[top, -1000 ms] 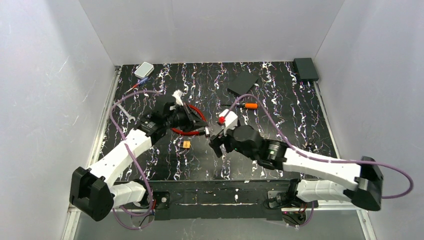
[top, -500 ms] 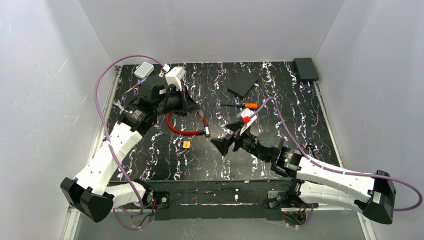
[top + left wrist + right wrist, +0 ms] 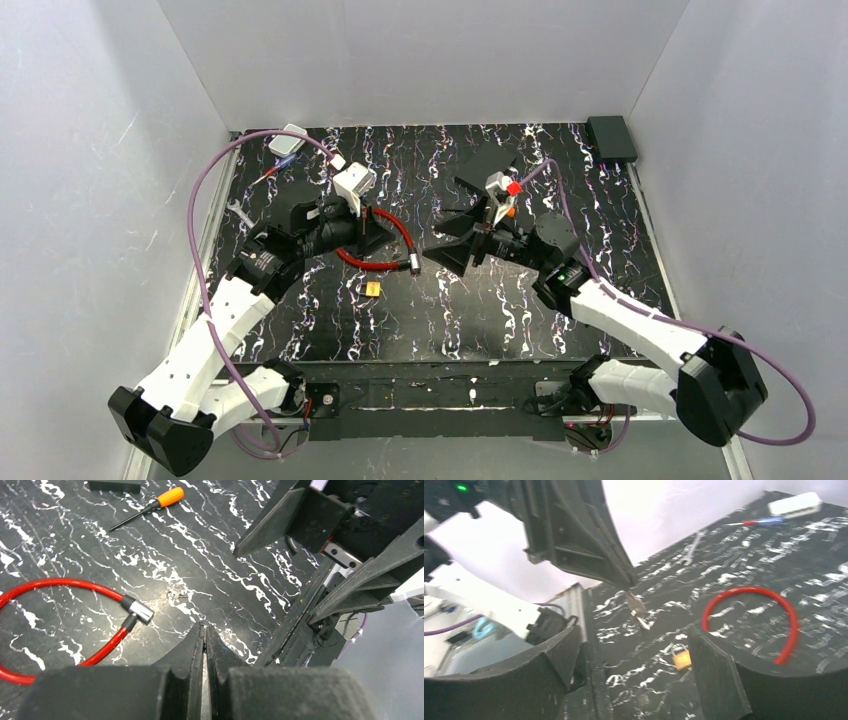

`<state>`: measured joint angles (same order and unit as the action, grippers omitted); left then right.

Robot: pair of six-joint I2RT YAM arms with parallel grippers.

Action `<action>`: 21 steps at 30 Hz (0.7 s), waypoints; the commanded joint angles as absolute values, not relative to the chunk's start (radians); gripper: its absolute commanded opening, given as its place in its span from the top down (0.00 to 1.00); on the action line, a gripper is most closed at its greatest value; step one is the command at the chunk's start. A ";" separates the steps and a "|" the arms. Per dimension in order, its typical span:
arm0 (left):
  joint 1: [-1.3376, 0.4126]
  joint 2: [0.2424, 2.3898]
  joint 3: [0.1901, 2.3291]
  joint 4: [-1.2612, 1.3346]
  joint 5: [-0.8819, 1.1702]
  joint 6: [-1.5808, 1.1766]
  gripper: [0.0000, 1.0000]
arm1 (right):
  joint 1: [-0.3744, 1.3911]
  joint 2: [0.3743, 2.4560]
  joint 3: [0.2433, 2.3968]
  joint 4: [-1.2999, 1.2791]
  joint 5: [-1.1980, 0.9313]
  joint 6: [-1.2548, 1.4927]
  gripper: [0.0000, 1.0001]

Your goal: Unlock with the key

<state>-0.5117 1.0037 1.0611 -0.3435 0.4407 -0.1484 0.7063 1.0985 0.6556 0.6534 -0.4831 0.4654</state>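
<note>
The key hangs from the fingertips of the left gripper, which are pinched together on it above the middle of the black marbled table. The right gripper faces it from the right, jaws wide apart and empty. The red cable lock lies below, with the small brass padlock nearer.
</note>
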 commanded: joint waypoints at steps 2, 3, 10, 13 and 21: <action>-0.506 0.962 1.031 -0.268 0.489 -0.139 1.00 | 0.704 1.196 0.743 0.863 -0.693 0.562 0.17; -0.506 0.958 1.026 -0.265 0.485 -0.142 1.00 | 0.704 1.209 0.744 0.880 -0.701 0.570 0.18; -0.507 0.941 1.001 -0.224 0.524 -0.178 1.00 | 0.704 1.282 0.758 0.948 -0.741 0.597 0.21; -0.506 0.942 1.003 -0.225 0.521 -0.185 1.00 | 0.704 1.302 0.763 0.972 -0.743 0.614 0.22; -0.506 0.940 0.997 -0.217 0.521 -0.202 1.00 | 0.706 1.382 0.811 0.970 -0.756 0.608 0.23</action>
<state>-0.5114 0.9665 1.0046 -0.2382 0.5023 -0.1938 0.7071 1.3487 0.7451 0.8989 -0.7302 0.6079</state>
